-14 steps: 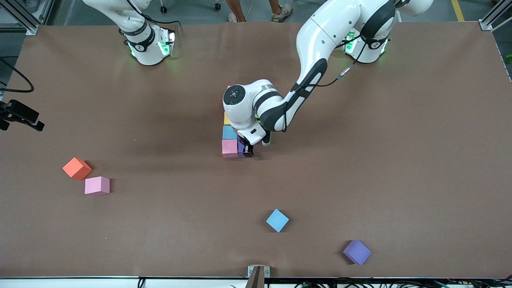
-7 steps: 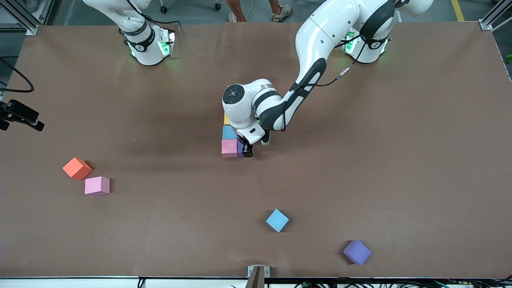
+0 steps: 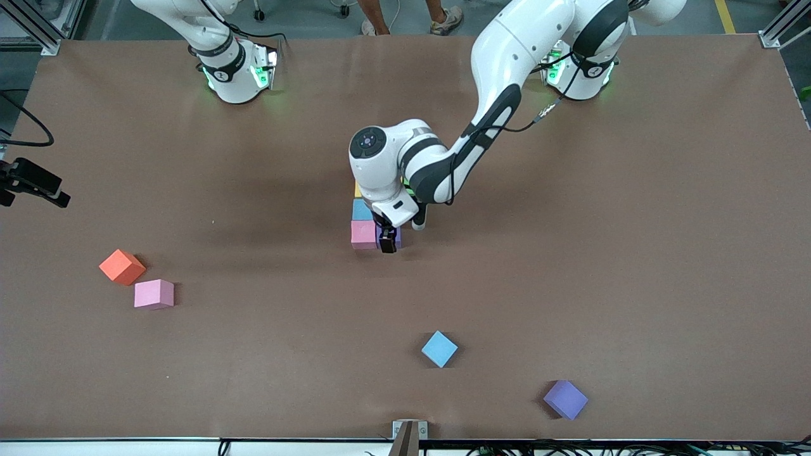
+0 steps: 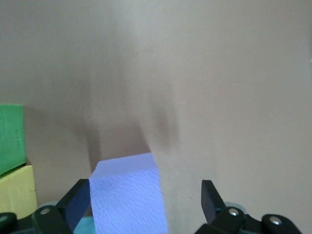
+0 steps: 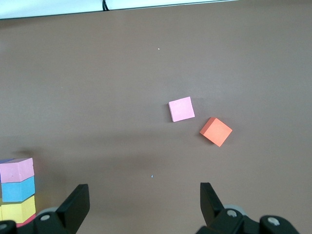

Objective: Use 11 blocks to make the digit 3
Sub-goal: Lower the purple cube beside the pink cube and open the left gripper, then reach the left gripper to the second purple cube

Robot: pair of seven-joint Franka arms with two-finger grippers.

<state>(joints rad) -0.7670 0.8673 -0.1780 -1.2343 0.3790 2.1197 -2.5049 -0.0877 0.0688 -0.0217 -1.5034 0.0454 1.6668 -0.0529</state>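
In the middle of the table stands the part-built digit 3 figure, largely hidden under the left arm. A pink block (image 3: 363,232), a light blue block (image 3: 362,209) and a sliver of a yellow block (image 3: 358,189) show. A purple block (image 3: 395,235) sits on the table touching the pink one. My left gripper (image 3: 387,243) stands open astride this purple block (image 4: 129,195), one finger close beside it, the other well apart. The left wrist view also shows a green block (image 4: 10,139) and a yellow block (image 4: 17,192). My right gripper (image 5: 144,200) waits open over bare table.
Loose on the table: a pink block (image 3: 154,294) beside the orange cube (image 3: 121,266) toward the right arm's end, and a light blue block (image 3: 439,348) and a purple block (image 3: 565,399) near the front edge. My right gripper (image 3: 31,180) sticks in at the right arm's end.
The left gripper has opened and let go of the purple block, which now rests beside the pink one. The left hand has risen slightly. The right arm has not moved.
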